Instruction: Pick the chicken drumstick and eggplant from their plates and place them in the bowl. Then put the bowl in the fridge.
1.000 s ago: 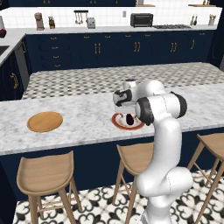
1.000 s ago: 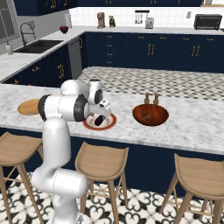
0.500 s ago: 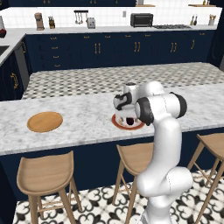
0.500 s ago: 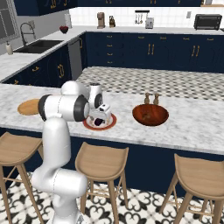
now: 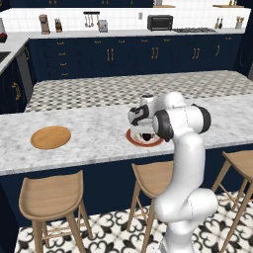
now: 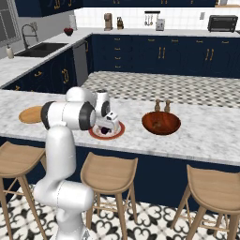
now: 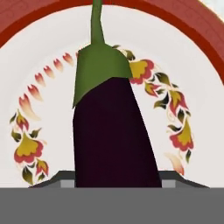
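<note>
Closest to the hand camera, the eggplant (image 7: 114, 131) lies on the red-rimmed plate (image 7: 52, 65), its dark purple body running straight down between the finger tips (image 7: 59, 183) and its green cap and stem pointing away. The tips sit low on either side of the body, but whether the pads are pressing on it I cannot tell; the gripper (image 6: 108, 125) is neither wide open nor plainly clamped, and the eggplant looks to rest on the plate rather than hang in a grasp.

The main risk, as I judge it, is a poor hold. The skin is smooth and rounded and narrows toward the cap, so jaws that bite off-centre could squeeze it out, roll it across the plate or drop it partway. A lift before the pads are firm would leave it behind. Pressing too low could push the plate along the marble counter (image 5: 94, 131).

Further along the counter, well apart from the plate, sits the reddish bowl (image 6: 161, 123); the drumstick appears to lie in it already, though it is too small to be sure. Two shakers (image 6: 162, 106) stand just behind the bowl and could be knocked on a careless swing. The wooden plate (image 5: 50, 137) lies bare at the far side.
</note>
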Controlling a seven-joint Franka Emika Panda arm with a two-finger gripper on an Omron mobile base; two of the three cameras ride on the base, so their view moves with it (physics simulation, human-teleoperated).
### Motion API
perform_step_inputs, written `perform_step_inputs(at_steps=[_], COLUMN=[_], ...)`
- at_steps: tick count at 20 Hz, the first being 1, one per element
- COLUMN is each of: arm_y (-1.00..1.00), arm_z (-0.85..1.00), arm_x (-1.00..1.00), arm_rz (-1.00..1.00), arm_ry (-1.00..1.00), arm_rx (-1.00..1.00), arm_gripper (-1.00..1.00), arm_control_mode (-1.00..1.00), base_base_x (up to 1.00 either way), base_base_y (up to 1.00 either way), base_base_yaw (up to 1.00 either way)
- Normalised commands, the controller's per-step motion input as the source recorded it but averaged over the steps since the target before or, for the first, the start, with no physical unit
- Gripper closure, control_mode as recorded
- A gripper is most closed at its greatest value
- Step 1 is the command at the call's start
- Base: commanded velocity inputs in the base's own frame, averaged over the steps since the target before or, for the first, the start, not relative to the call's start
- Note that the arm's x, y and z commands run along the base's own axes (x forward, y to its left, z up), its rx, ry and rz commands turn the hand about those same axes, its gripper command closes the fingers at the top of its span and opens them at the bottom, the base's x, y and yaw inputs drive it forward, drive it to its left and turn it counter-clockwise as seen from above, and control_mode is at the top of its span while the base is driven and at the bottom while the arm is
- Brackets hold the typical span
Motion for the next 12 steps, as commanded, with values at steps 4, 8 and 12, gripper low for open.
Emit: perform_step_inputs(at_steps=[4,8,12], arm_y=[-0.46,-0.82,-0.84], arm_z=[0.57,0.55,0.49], arm_x=[-0.15,-0.28,-0.14], arm_rz=[0.0,0.0,-0.04], arm_ry=[-0.01,0.0,0.0], arm_rx=[0.0,0.0,0.0], arm_gripper=[1.0,1.0,1.0], arm_control_mode=[-1.0,-1.0,-1.0], base_base_x=[0.0,0.0,0.0], base_base_y=[0.0,0.0,0.0], base_base_yaw=[0.0,0.0,0.0])
